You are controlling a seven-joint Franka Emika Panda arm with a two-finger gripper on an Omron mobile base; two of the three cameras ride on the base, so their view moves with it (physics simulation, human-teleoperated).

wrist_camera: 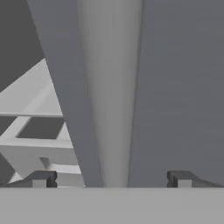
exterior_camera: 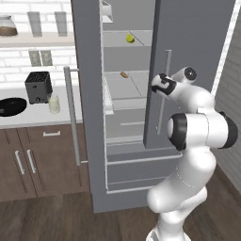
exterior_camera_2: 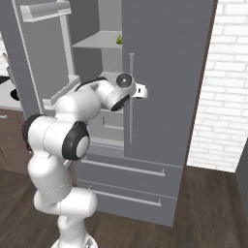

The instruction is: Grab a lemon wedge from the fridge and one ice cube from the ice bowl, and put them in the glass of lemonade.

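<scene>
- The hand view, from close up, shows the gripper with its two dark tips spread wide apart at the bottom of the frame, nothing between them but the pale silver bar handle running up the centre; whether the tips touch the bar cannot be told.
- The left base view shows the fridge with its left door swung open and its right door closed; the arm's hand sits at the right door's handle, centre right of the frame.
- That view also shows the lemon wedge, a small yellow-green piece on an upper pale grey shelf, upper centre, and a small brown-orange oblong item on the shelf below.
- In the right base view the wedge is a small yellow-green speck at the top centre, just beside the closed door's edge.
- On the counter at the left of the left base view stand the glossy black ice bowl, a dark boxy toaster and the glass of lemonade, a small clear tumbler with pale liquid, just beside the toaster.
- Taller clear grey glasses stand on a shelf at the upper left.
- The open left door stands between the counter and the fridge shelves.
- White brick wall, brown wood cabinets and dark plank floor surround the matte grey fridge.
</scene>
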